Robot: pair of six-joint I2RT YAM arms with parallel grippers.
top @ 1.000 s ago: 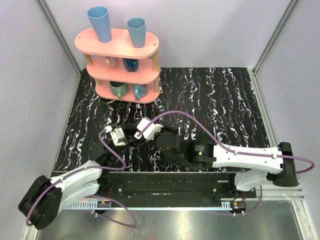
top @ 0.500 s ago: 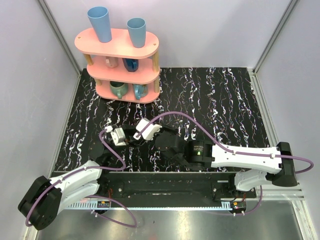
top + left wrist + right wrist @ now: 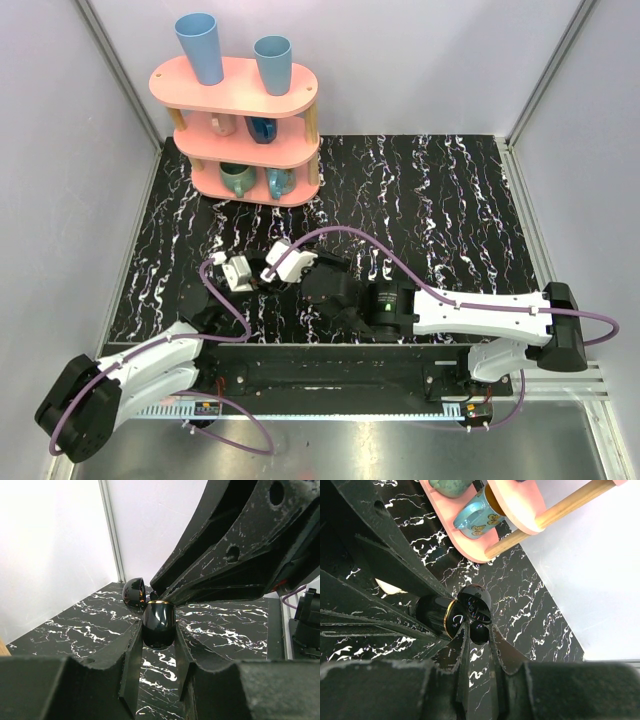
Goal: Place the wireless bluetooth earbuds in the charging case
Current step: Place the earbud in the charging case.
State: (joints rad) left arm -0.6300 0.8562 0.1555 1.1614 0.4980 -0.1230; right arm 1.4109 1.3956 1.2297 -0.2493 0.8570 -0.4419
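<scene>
The charging case (image 3: 159,624), glossy black with a gold rim, is clamped at its base between my left gripper's (image 3: 159,631) fingers, just above the marbled table. Its lid (image 3: 135,591) stands open behind the base. In the right wrist view the lid (image 3: 475,604) hangs beside the base (image 3: 436,614), and my right gripper (image 3: 479,628) holds a black earbud at its fingertips, next to the lid. From the top view both grippers meet left of centre, left gripper (image 3: 248,272) and right gripper (image 3: 272,268), and they cover the case. The other earbud is hidden in every view.
A pink three-tier shelf (image 3: 245,125) stands at the back left with mugs inside and two blue cups (image 3: 200,48) on top. In the right wrist view, its lower tier (image 3: 465,540) and a blue butterfly mug (image 3: 475,516) lie beyond the case. Walls enclose the black marbled table (image 3: 440,220).
My right arm has shifted a little to the left, toward the left gripper. The left arm has stayed still and both grips are unchanged.
</scene>
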